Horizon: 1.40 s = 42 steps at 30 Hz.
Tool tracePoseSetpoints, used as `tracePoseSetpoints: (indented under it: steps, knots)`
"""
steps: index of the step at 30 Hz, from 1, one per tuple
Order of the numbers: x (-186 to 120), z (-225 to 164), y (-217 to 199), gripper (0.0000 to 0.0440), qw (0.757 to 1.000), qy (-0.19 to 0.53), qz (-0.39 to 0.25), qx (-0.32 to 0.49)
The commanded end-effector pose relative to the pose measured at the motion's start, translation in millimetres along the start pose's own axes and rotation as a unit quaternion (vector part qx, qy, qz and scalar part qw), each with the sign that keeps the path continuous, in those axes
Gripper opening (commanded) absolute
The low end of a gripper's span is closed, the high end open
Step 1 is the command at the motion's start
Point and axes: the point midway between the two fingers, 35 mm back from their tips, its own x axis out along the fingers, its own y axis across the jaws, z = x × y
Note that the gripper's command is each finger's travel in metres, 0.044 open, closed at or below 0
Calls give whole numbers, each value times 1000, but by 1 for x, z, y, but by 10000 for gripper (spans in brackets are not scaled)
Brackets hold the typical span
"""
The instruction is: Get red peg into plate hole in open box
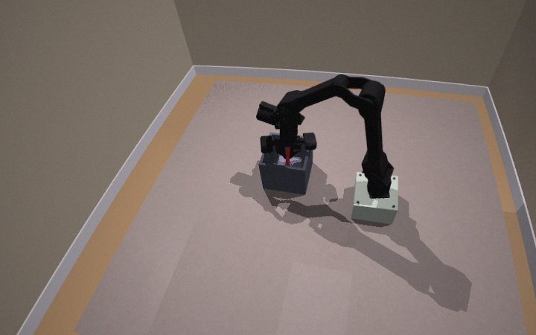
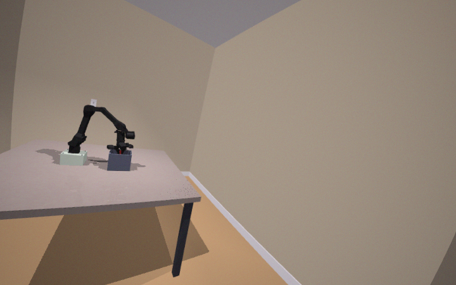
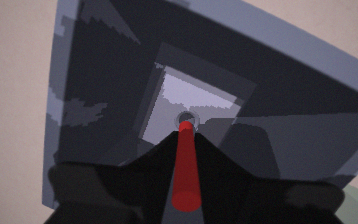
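Red peg poised over its hole, with little room for a wobble

The hand (image 1: 288, 157) (image 2: 120, 151) (image 3: 186, 136) is nearly closed, its fingers pinching the red peg (image 1: 287, 155) (image 2: 120, 151) (image 3: 186, 167). The peg points down inside the open box (image 1: 284, 179) (image 2: 119, 161) (image 3: 54, 140) on the worktop (image 1: 219, 249) (image 2: 91, 187).

In the wrist view the peg's far end overlaps the lower edge of the hole (image 3: 186, 118), the dark opening showing towards twelve o'clock from the tip. I can't tell whether the tip has entered.

If the peg sits off centre, pressing down could jam it on the rim or twist it between the fingers. A sideways wobble might knock the hand against the box walls and shove the box along. Opening too soon could leave the peg leaning, or standing only partly in. I'd want the tip checked against the hole before any push.
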Motion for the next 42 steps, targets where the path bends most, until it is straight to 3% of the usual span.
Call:
tracePoseSetpoints:
  steps: [1, 5, 10, 13, 17, 42]
  knots:
    - [10, -1, 0, 0, 1000, 7, -4, -8]
    - [18, 1, -1, 11, 1000, 7, -9, -16]
    - [24, 2, 0, 105, 999, 11, -17, -25]
    - [23, 0, 2, 115, 999, 26, -16, -25]
    - [16, 3, 5, 161, 999, 45, -6, -20]
    - [-54, 38, 37, 222, 987, 106, 117, -6]
